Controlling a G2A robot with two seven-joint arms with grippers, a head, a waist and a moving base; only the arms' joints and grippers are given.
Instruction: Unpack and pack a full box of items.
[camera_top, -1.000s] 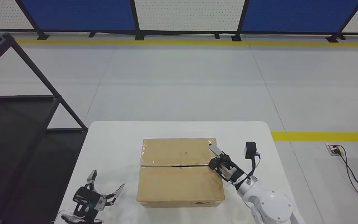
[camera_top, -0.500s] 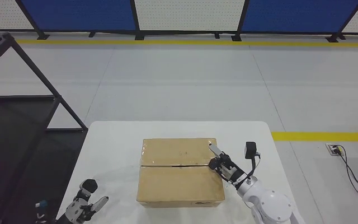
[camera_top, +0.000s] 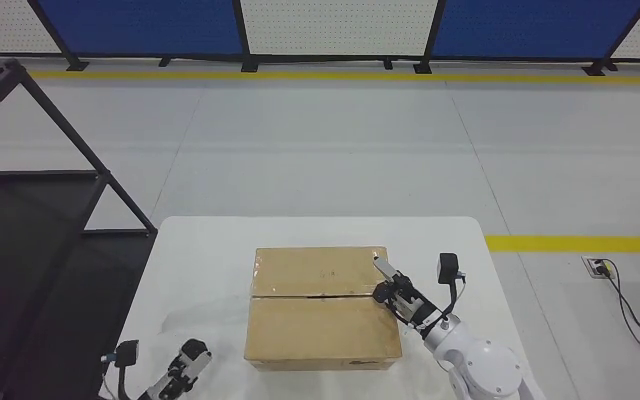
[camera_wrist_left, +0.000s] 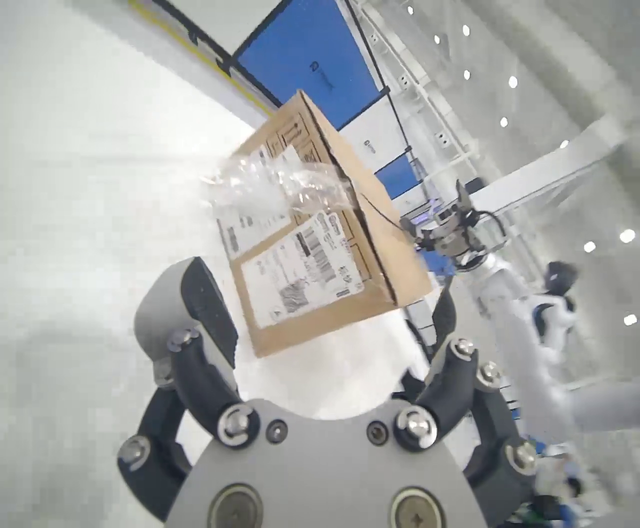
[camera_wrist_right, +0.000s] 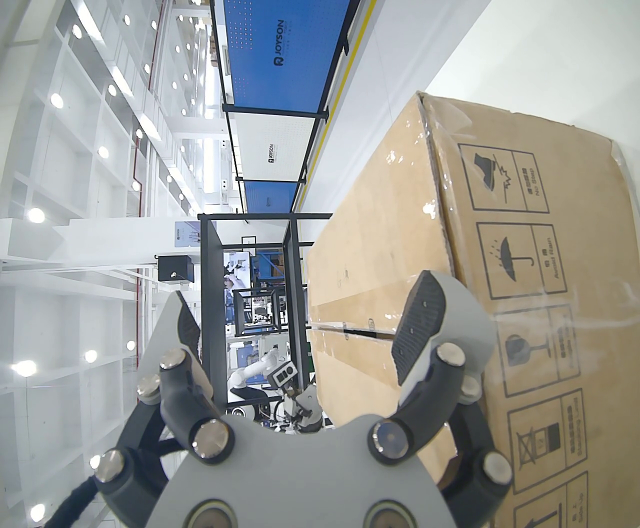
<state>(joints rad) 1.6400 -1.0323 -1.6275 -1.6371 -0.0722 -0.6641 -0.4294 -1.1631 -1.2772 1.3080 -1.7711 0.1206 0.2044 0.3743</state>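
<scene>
1. The left gripper (camera_wrist_left: 320, 287) sits low by the near left corner of the white table (camera_top: 200, 270), well apart from the cardboard box (camera_top: 322, 308). Its jaws are spread wide with nothing between them, and it faces the box's left end.
2. The right gripper (camera_wrist_right: 305, 295) is at the box's right end, beside the seam where the top flaps meet. Its jaws also stand wide and hold nothing. One finger (camera_wrist_right: 420, 320) lies in front of that end's upper edge; whether it touches the cardboard cannot be told.
3. The box stands closed in the middle of the table, toward the near edge. Its two top flaps meet in a seam running left to right.
4. The left end of the box carries white labels (camera_wrist_left: 295, 270) and a crumpled strip of clear tape (camera_wrist_left: 275, 185). The right end bears printed handling symbols (camera_wrist_right: 520, 250).
5. Beyond the table lies pale floor, with a black rack (camera_top: 60, 150) to the left.
6. Farthest off, a yellow line (camera_top: 320, 74) runs before blue and white panels (camera_top: 140, 25).
</scene>
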